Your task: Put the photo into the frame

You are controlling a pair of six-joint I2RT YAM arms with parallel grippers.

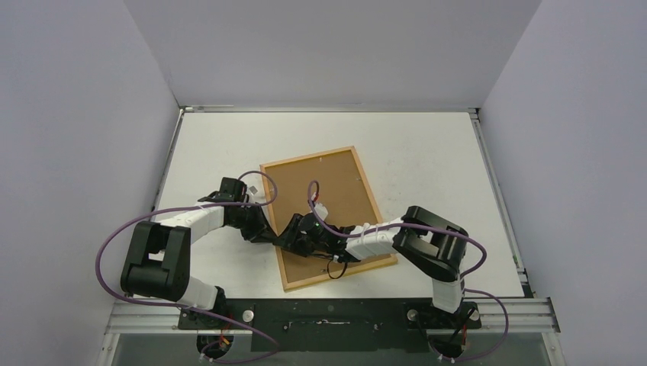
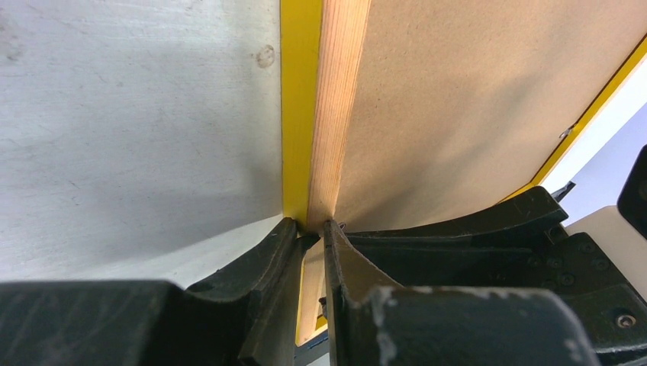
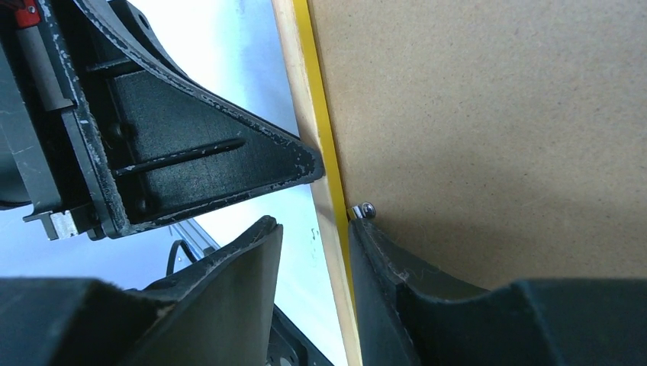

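The left hand (image 2: 309,229) rests nearly shut against the frame (image 2: 329,114), one finger on the yellow outer side of the rail and the other on its pale wood back. Running away from those fingers, the rail borders a plain brown backing board (image 2: 473,114) on its inner side and the white surface (image 2: 114,114) on its outer side.

The right hand (image 3: 313,226) sits just beside it on the same rail, fingers apart and straddling the wood. The inner finger is down on the board, right at a small metal tab (image 3: 365,210), while the outer finger stands clear of the rail.

The frame lies back-up, the board filling its opening. The photo shows in no view, so whether it already sits under the board cannot be told.

Judging by this, the step concerns the back of the frame: the left hand steadies it while the right works the tab. The next move calls for a short, careful nudge of that tab without dragging the frame, which looks thin, light and easily shifted.
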